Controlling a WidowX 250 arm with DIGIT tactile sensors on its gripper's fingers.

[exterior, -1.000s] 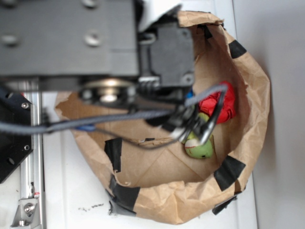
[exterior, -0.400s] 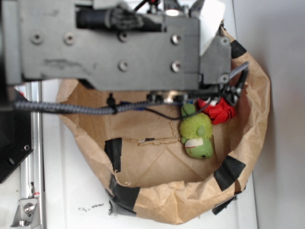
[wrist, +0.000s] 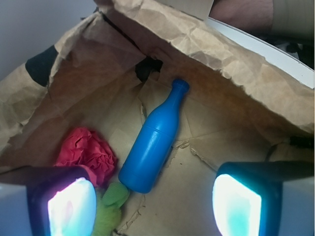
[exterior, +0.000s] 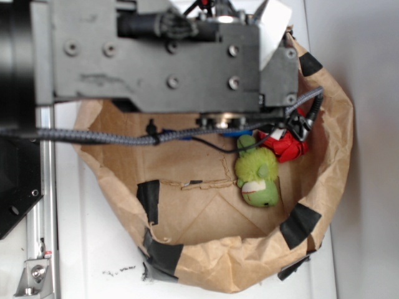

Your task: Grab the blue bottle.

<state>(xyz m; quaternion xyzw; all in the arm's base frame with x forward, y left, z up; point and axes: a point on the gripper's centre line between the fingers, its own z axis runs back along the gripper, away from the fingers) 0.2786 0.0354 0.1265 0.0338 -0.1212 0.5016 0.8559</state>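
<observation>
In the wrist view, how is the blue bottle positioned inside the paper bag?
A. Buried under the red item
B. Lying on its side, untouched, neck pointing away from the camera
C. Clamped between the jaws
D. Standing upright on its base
B. The blue bottle lies flat on the floor of the paper bag, neck toward the far wall, while the gripper has its jaws spread wide, clear of the bottle.

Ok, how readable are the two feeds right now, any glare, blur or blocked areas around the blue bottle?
Wrist view: the blue bottle is sharp and evenly lit, with a soft sheen; the pincer fingertips are blurred and glow brightly at the bottom edge. Exterior view: the arm fills the upper frame and hides nearly all of the bottle, though the green plush toy and the paper bag read clearly.
</observation>
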